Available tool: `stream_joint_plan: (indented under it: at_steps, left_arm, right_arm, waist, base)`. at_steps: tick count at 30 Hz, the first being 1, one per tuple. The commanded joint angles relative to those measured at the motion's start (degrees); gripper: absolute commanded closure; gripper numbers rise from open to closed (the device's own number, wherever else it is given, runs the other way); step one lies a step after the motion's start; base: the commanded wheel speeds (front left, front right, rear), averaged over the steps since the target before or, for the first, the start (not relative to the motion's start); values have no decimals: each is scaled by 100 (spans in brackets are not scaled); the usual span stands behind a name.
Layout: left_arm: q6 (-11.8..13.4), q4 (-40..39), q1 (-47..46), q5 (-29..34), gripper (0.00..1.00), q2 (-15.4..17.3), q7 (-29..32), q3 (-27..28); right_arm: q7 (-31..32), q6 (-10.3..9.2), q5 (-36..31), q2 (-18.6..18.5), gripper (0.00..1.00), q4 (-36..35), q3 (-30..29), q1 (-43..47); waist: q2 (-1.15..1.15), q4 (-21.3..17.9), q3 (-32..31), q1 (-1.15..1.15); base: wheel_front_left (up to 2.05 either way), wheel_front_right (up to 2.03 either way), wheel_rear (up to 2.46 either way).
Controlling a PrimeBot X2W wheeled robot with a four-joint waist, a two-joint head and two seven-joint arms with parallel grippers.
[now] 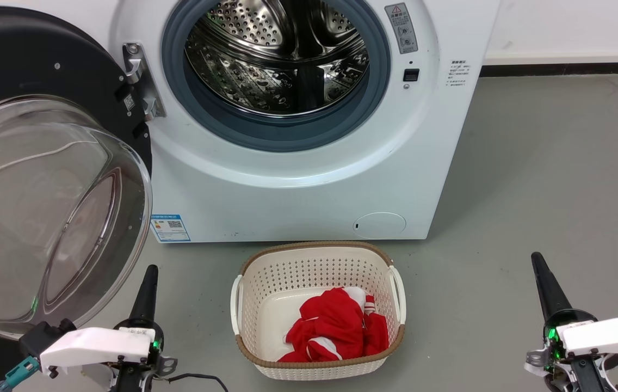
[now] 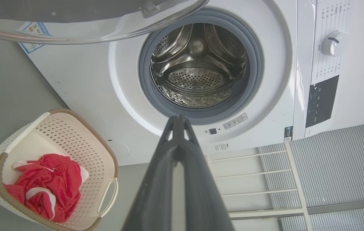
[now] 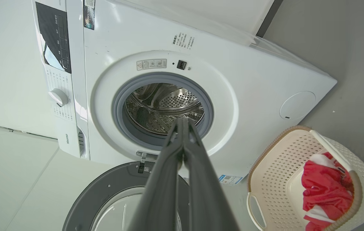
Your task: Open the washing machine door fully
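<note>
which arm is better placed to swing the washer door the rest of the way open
Left. The washing machine door hangs on the robot's left, its glass bowl just beside the left gripper; the right gripper sits beyond the basket.

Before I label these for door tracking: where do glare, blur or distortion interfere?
Head view: pale reflections streak the clear bowl of the washing machine door, and highlights glint off the steel drum. Left wrist view: the left gripper goes soft close to the lens. Right wrist view: the wide-angle lens tilts and stretches the washing machine; the right gripper is likewise soft.
</note>
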Motion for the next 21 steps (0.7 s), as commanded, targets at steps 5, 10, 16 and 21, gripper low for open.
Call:
stream_joint_plan:
  at_steps: [5, 10, 16, 21]
  left_arm:
    - [-41, 1, -104, -328, 100, 4, 96, 31]
    - [-55, 19, -121, -583, 100, 0, 154, 49]
    - [-78, 41, -141, -866, 100, -3, 225, 70]
    - [-88, 61, -151, -1139, 100, -7, 291, 91]
  right_arm:
    - [68, -1, 333, -29, 100, 20, -41, -154]
    - [125, -1, 571, -25, 100, 45, -62, -181]
    - [183, -1, 851, -18, 100, 80, -86, -201]
    - [248, -1, 1117, -12, 100, 115, -111, -232]
  waist:
    - [0, 10, -4, 0]
    - [0, 20, -7, 0]
    - [0, 33, -11, 0]
    - [0, 45, -15, 0]
  base:
    - [0, 0, 0]
    - [0, 0, 0]
    - [0, 0, 0]
    - [0, 0, 0]
